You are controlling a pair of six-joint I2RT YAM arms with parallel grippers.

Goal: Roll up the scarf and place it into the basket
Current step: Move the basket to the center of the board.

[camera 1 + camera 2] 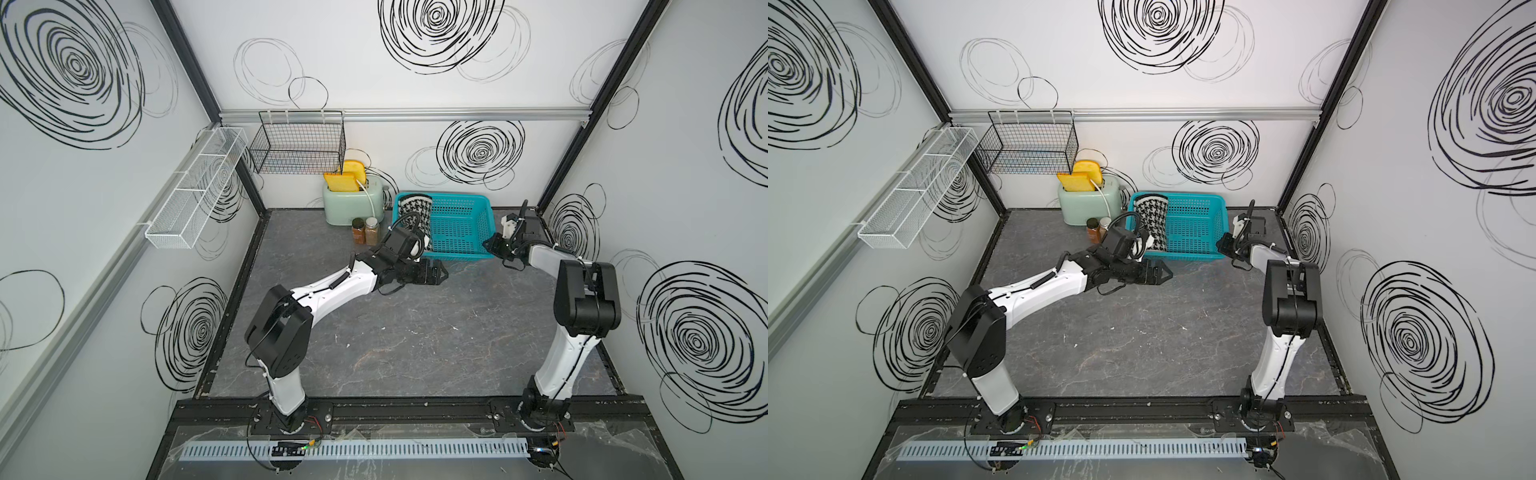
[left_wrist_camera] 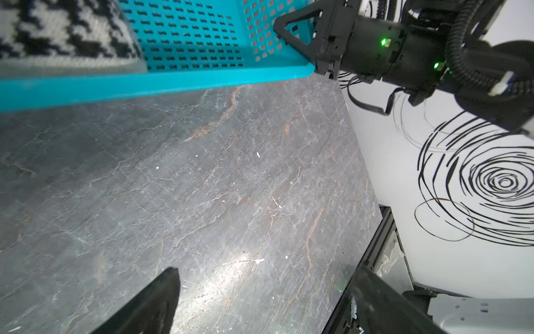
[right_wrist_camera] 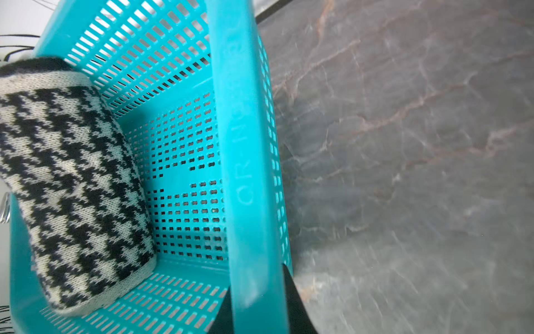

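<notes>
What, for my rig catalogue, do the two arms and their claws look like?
The left arm and right arm match: white link shells, black joint housings, thin black cables. A black ribbed hose loops at each wrist. The left claw and right claw are black, with hollow triangular fingers; green lights glow behind the right one.

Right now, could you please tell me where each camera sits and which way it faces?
Top views: high at the front, looking down toward the back wall; both whole arms show, left gripper and right gripper.
Left wrist: on the left arm, low over the table, facing along the front rim of the basket; its open fingers and the right gripper show.
Right wrist: on the right arm, looking into the basket at the scarf; its fingers clamp the rim.
Shared: all views show the basket holding the scarf.
</notes>
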